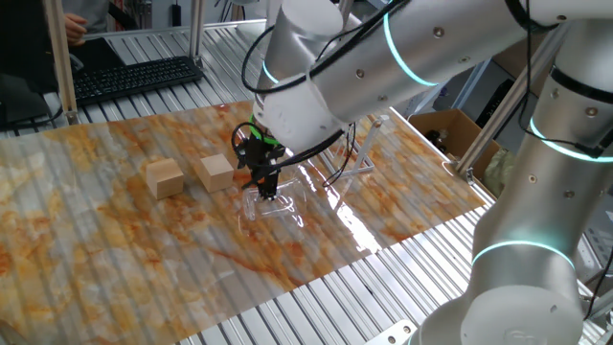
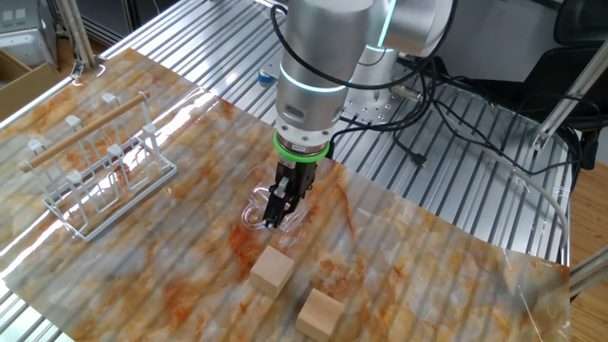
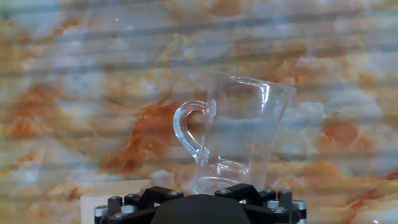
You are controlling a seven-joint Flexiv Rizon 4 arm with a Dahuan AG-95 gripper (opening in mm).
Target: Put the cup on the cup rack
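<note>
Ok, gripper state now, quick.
Gripper: jaws open, holding nothing, pointing down right over the clear cup lying on its side.

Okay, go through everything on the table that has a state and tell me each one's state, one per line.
Clear glass handled cup: lying on its side, not gripped.
Black two-finger claw: open, pointing down over the cup.
Whitish wire cup rack: upright, holding no cup.
Two tan wooden cubes: resting on the table.
</note>
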